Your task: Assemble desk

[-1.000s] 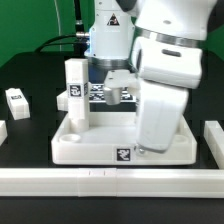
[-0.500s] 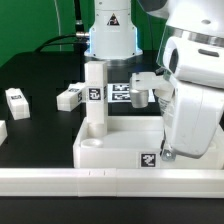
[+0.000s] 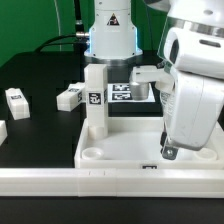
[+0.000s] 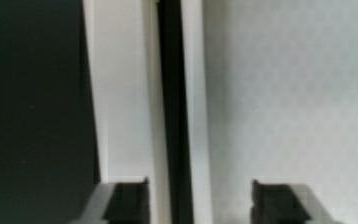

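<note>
The white tray-like tabletop (image 3: 125,145) lies at the front of the black table, tag on its front edge. One white tagged leg (image 3: 96,95) stands upright in its far corner on the exterior view's left. A second leg (image 3: 68,97) lies on the table just behind it. My gripper (image 3: 168,152) is down at the tabletop's front wall. In the wrist view my gripper (image 4: 201,200) has a finger on each side of a dark line along the white tabletop (image 4: 282,90).
A low white wall (image 3: 100,180) runs along the table's front edge, against the tabletop. The marker board (image 3: 122,92) lies behind the tabletop by the robot's base. A small white block with dark marks (image 3: 15,100) sits at the exterior view's left.
The tabletop, with its upright leg, has slid to the exterior view's right and a little toward the front wall. My gripper moved along with it.
</note>
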